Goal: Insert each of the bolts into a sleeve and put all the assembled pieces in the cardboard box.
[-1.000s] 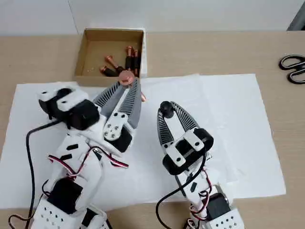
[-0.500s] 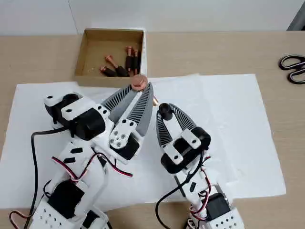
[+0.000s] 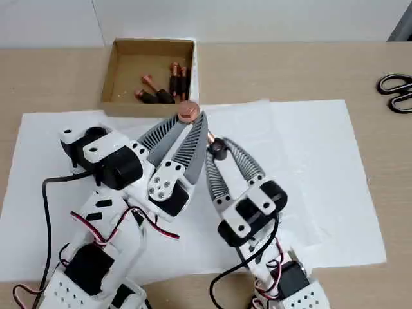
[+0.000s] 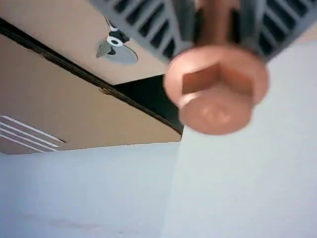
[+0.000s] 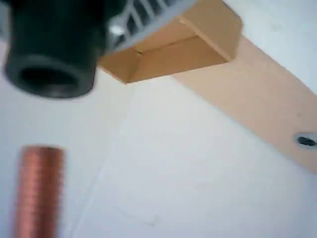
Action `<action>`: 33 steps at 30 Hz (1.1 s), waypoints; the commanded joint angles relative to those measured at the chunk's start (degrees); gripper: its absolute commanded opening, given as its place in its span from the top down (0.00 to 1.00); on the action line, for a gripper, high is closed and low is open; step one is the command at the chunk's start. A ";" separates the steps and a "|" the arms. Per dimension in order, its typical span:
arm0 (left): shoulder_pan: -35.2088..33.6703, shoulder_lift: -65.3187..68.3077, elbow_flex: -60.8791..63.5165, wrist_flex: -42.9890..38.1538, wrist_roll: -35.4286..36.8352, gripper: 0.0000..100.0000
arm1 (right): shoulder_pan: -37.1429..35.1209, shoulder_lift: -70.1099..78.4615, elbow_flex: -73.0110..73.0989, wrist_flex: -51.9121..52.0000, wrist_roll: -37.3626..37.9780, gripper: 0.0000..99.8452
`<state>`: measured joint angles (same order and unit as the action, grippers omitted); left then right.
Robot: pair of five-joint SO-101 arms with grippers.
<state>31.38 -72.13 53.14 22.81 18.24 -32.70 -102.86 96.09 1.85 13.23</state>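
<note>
My left gripper (image 3: 188, 120) is shut on a copper bolt (image 3: 187, 111), head toward the cardboard box (image 3: 108, 72), threaded end (image 3: 210, 137) pointing at the right gripper. In the left wrist view the bolt head (image 4: 216, 89) sits between the grey fingers (image 4: 141, 22). My right gripper (image 3: 217, 150) is shut on a black sleeve (image 3: 217, 151) just beside the bolt's tip. The right wrist view has the sleeve's open mouth (image 5: 49, 57) close above the threaded shaft (image 5: 39, 191), the two still apart. Several assembled pieces (image 3: 164, 87) lie in the box.
White paper (image 3: 309, 167) covers the table under both arms. Black scissors (image 3: 396, 92) lie at the far right edge. The box (image 5: 198, 29) stands just beyond the grippers, on bare wood past the paper's edge.
The left arm carried the bolt right and slightly nearer, then held still. The right gripper has now shifted left, bringing the sleeve close to the bolt's threaded tip.
</note>
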 commanded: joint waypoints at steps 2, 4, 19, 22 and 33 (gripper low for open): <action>0.35 0.09 -3.38 -1.67 -0.44 0.99 | -1.27 -0.40 0.26 -1.36 -0.18 1.00; 0.18 0.09 -2.95 -1.32 -0.53 0.99 | -1.10 -0.40 0.35 -1.27 -0.18 1.00; 2.73 0.09 0.92 3.87 -2.64 0.99 | -1.10 -0.40 0.35 -1.27 -0.18 1.00; 2.46 -0.35 2.86 3.87 -2.81 0.99 | -1.10 -0.48 0.35 -1.27 -0.18 1.00; 2.37 -0.44 7.16 2.73 -6.07 0.99 | -1.10 -0.84 0.18 -1.27 -0.18 1.00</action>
<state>33.85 -72.13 60.35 26.86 13.93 -33.32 -102.77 96.09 1.93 13.23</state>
